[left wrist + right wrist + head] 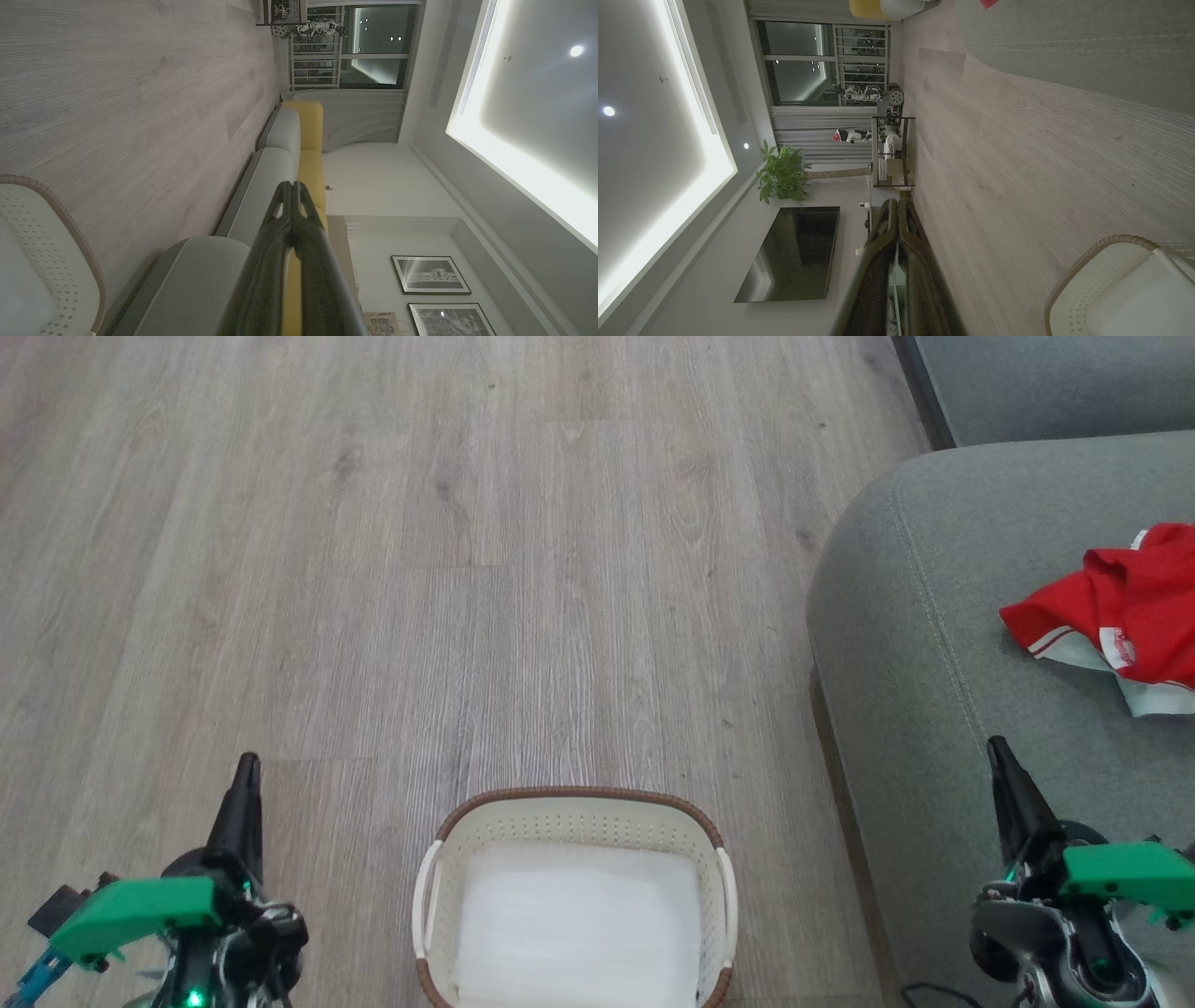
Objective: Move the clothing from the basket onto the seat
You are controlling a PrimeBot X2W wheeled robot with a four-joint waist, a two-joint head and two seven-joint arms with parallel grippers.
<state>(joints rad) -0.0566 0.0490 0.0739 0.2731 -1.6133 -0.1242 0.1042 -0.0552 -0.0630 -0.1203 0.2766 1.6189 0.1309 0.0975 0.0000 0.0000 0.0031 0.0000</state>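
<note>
With the left claw [248, 762] and right claw [996, 745] both pinched together, empty, the crumpled red-and-white garment [1134, 597] lies up-frame of the right claw on the grey-green fabric seat [924, 616], the cream perforated plastic basket [579, 819] seemingly bare.

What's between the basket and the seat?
A strip of bare wood floor separates basket and seat, seen in the head view.

Bare floor [373, 569] around basket [579, 800]
</note>
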